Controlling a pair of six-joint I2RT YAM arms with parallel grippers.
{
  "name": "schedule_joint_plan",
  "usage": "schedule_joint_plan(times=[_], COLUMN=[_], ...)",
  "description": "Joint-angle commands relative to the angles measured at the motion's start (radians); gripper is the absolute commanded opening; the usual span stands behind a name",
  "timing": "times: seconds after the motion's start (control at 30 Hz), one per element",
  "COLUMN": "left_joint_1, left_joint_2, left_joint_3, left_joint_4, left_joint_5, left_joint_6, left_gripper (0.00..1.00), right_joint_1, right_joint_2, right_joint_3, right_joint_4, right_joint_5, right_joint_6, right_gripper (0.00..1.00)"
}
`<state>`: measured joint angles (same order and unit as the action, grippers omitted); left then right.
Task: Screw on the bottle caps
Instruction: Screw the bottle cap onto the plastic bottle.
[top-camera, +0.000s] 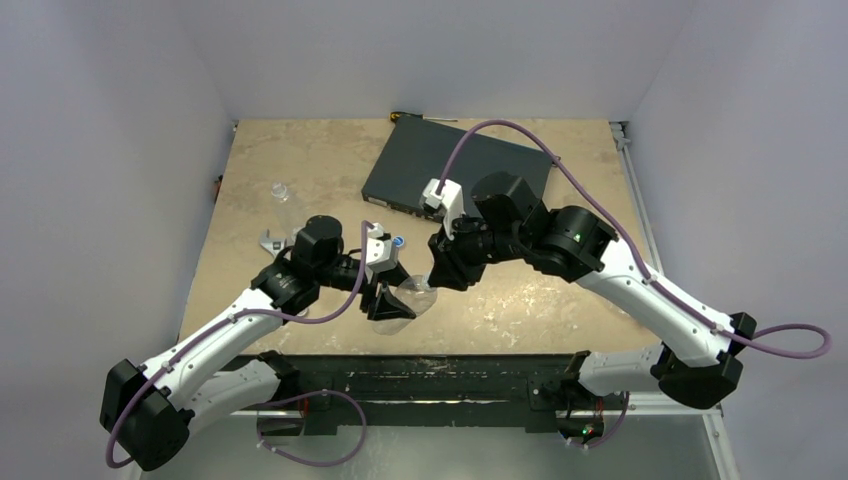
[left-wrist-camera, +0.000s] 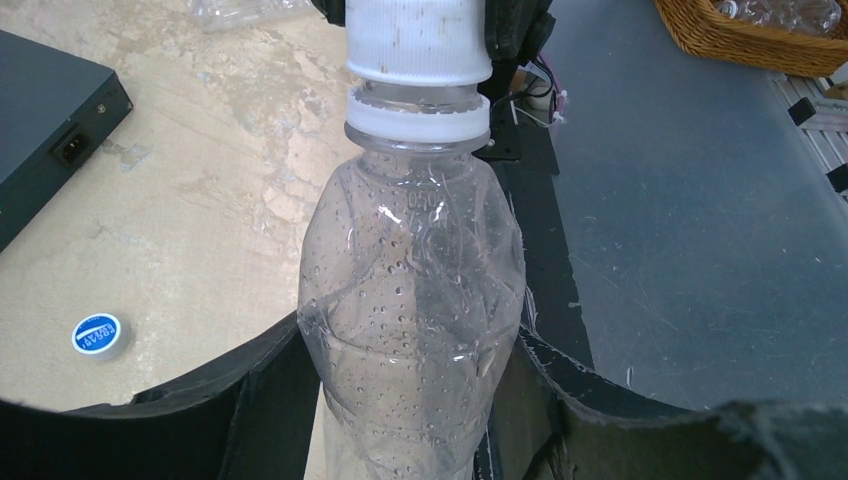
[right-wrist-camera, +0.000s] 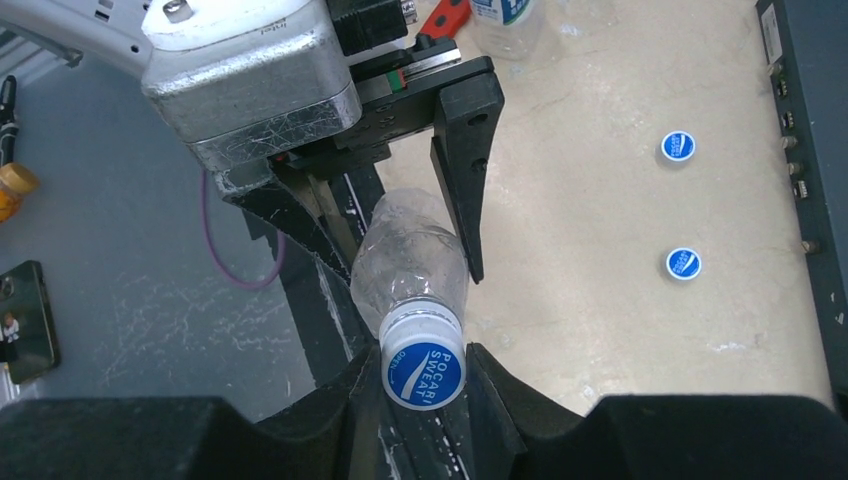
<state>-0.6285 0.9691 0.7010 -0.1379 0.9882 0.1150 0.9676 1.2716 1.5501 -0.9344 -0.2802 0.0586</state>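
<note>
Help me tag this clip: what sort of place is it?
Probably a robotics lab cell: left arm and right arm bolted at a beige tabletop, plain white walls around it, a clear bottle and loose cap.

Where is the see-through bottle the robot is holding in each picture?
Top external: the bottle sits just below the middle of the picture, faint and hard to see.
Left wrist: it fills the centre, with its cap at the top edge.
Right wrist: it is in the centre, slanting toward the camera, blue cap top nearest.
Shared landmark: the flat black box.
</note>
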Motion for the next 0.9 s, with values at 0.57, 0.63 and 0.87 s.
schedule_joint_plan(times=[0.57, 0.63, 0.87], left_joint_1=[-0.037, -0.07, -0.189], left_joint_2=[-0.048, -0.03, 0.047], left_joint_3=[0.061, 0.081, 0.08], left_joint_4=[0.422, 0.449, 0.642], left_joint_5=[-0.671, -0.778, -1.098], left_joint_6=[0.111, 0.17, 0.35], left_gripper=[0.17, 0.16, 0.16], right_joint_1=[-0.03, -0.064, -0.15], right_joint_2=[0.196, 0.21, 0.257], right_joint_3=[0.149, 0.133, 0.067], right_joint_4=[-0.118, -0.117, -0.054], right_joint_5=[0.147, 0.138, 0.07], right_joint_6=[0.484, 0.542, 0.692], right_gripper=[0.07, 0.06, 0.05])
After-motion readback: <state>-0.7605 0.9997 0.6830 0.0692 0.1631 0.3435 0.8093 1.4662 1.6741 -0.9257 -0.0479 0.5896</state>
